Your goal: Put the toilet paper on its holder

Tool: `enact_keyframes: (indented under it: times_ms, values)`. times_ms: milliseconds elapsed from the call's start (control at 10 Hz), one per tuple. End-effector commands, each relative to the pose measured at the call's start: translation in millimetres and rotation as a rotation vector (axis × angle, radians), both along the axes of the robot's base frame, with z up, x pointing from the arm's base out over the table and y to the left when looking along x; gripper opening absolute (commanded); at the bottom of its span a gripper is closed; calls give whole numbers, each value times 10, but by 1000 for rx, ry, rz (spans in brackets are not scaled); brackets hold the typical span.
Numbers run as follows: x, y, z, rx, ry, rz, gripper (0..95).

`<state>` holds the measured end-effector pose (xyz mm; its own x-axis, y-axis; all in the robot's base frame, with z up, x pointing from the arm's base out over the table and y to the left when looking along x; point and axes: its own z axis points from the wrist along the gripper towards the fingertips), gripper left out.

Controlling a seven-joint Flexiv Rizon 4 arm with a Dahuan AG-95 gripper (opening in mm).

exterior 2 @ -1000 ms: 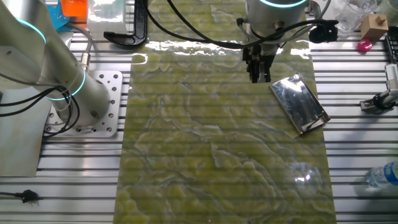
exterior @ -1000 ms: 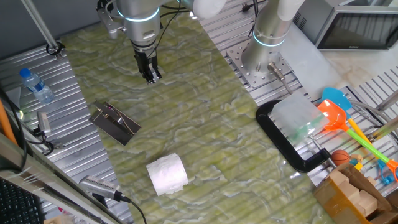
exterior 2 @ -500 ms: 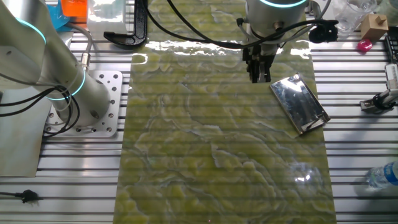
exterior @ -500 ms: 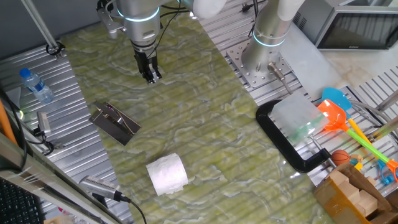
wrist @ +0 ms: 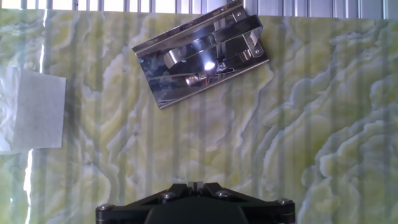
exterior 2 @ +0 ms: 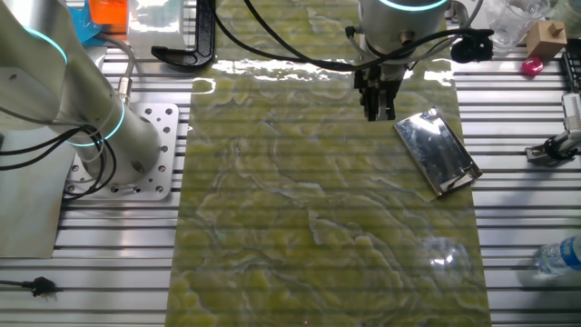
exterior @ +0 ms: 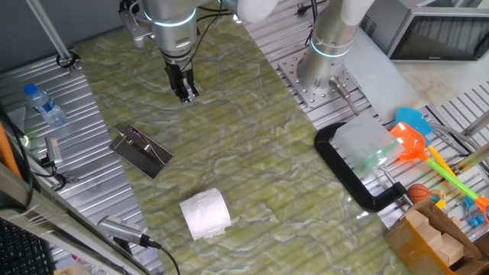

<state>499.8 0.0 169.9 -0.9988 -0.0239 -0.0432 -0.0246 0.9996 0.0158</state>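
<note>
The toilet paper is a white embossed roll lying on its side near the front of the green mat; it shows at the left edge of the hand view. The holder, a dark shiny metal plate with a thin rod, lies flat on the mat's left part, and also shows in the other fixed view and the hand view. My gripper hangs above the mat at the back, apart from both, shut and empty. It is close beside the holder's end in the other fixed view.
A clear water bottle lies at the left on the metal table. A big black C-shaped clamp sits at the right with colourful toys to the right of it. A second arm's base stands at the back right.
</note>
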Motion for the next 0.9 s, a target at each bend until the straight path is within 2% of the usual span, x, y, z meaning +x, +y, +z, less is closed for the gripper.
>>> enact_keyframes:
  times_ms: [100, 900]
  values:
    - [3, 2, 0, 1, 5, -19, 0]
    - [33, 34, -1, -7, 4, -13, 0]
